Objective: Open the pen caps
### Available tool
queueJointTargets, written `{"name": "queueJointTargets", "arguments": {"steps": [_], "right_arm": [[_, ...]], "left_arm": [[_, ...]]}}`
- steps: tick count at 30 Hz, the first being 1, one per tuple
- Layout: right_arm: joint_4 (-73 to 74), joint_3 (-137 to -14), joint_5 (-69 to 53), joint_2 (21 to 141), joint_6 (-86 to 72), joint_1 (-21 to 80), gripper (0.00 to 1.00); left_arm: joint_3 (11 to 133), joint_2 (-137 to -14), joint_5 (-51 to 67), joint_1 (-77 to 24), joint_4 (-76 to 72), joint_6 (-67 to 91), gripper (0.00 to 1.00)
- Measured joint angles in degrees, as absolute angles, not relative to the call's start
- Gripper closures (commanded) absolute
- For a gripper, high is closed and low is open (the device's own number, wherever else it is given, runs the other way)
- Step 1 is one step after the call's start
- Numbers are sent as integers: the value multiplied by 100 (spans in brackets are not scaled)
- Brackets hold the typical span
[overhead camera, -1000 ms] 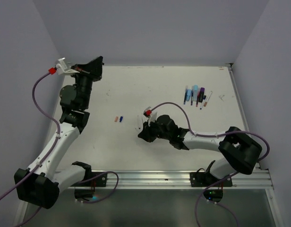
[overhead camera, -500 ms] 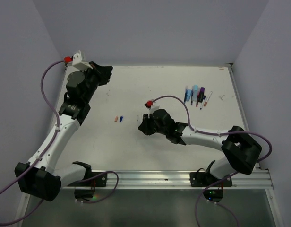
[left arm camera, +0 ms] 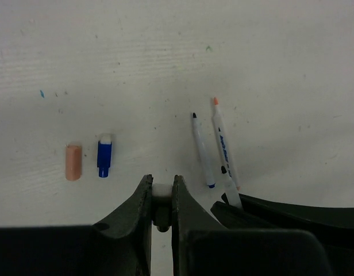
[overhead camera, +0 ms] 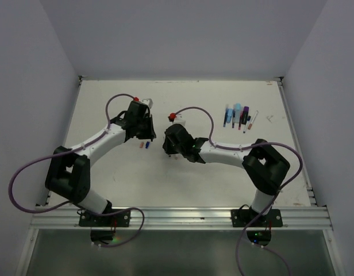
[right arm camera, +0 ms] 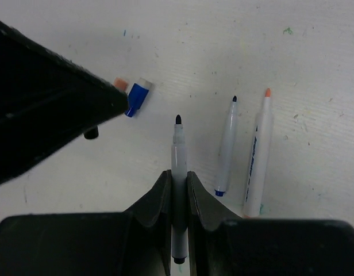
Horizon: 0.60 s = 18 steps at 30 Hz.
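My left gripper (left arm camera: 161, 181) is shut on a small white and black pen cap (left arm camera: 161, 192), well above the table. Beside it, my right gripper (right arm camera: 177, 175) is shut on a white pen (right arm camera: 178, 152) whose black tip is bare. An orange cap (left arm camera: 73, 162) and a blue cap (left arm camera: 104, 156) lie loose on the table ahead of the left gripper. Two uncapped white pens (right arm camera: 227, 146) (right arm camera: 258, 158) lie side by side to the right of the held pen. From above, both grippers (overhead camera: 147, 133) (overhead camera: 169, 148) sit close together mid-table.
A cluster of several capped pens (overhead camera: 237, 115) lies at the back right of the white table (overhead camera: 108, 190). Grey walls close in the table on three sides. A metal rail (overhead camera: 183, 217) runs along the near edge.
My left arm has swung from the far left corner down to mid-table, next to the right gripper. The right gripper with its pen has shifted slightly back and left.
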<state>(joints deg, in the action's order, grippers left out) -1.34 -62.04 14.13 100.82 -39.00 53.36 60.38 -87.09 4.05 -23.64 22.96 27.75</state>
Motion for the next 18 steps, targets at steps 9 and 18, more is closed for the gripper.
{"name": "queueJointTargets", "arguments": {"steps": [9,18], "right_arm": [[-1,-6517,1605,10847,-4174,5374,92],[19,-6635,1712,11139,-4309,5374,85]], "left_arm": [[6141,-9448,220,-2445,2497,2633,83],[6169,-9880,193,-2447,2471,2628,79]]}}
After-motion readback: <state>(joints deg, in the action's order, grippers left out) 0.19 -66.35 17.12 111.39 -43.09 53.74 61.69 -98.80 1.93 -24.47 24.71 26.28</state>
